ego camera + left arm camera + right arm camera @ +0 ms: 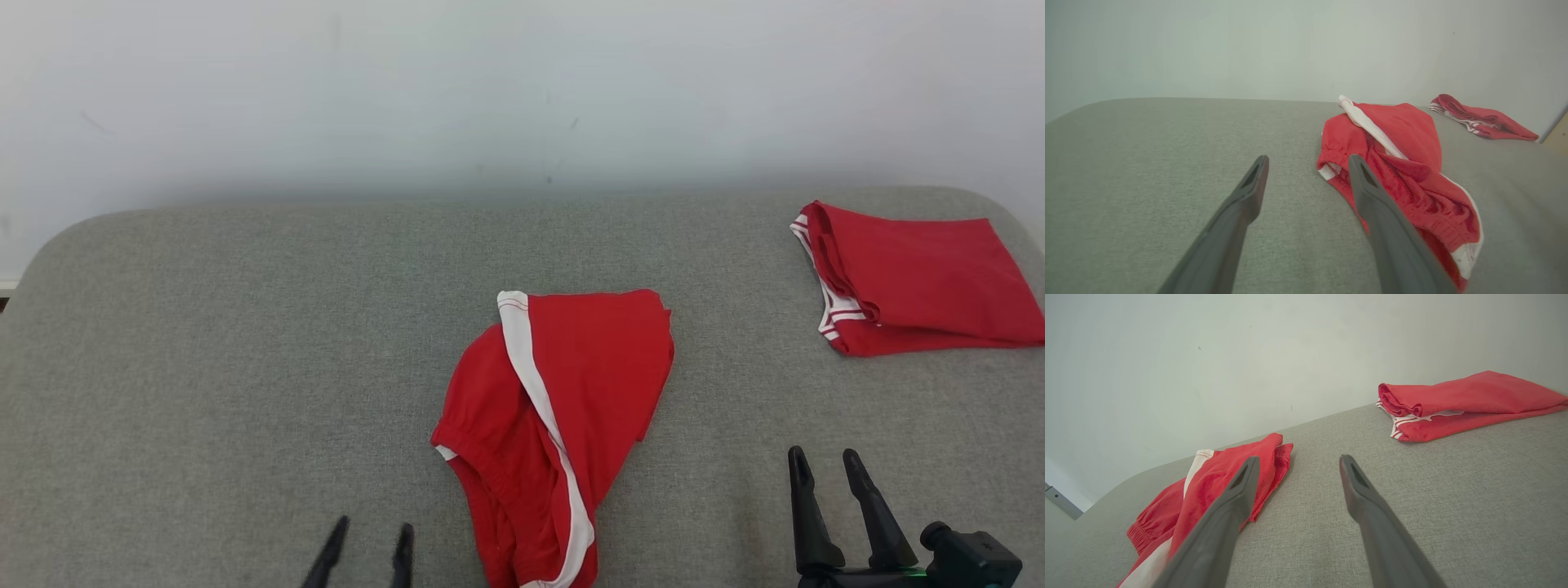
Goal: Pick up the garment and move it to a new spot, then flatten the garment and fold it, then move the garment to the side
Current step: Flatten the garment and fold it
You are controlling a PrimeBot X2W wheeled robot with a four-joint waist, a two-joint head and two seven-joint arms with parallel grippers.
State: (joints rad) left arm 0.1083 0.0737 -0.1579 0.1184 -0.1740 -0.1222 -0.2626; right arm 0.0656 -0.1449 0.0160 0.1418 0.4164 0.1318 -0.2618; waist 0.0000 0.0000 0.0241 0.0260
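Red shorts (588, 367) lie crumpled on the grey cushion (204, 367); left gripper (373, 529) and right gripper (823, 456) stand wide, empty. Grasp the waistband (475, 445), apparently nearest, at two separated points.

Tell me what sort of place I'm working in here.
Probably an indoor garment-folding station: a grey fabric-covered surface with rounded corners against a plain pale wall, crumpled red shorts in the middle, a folded red garment at the far right.

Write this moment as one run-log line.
stage: pre-pickup | left tool: open, empty | right tool: open, empty | crumpled red shorts: centre, grey surface | folded red garment: far right
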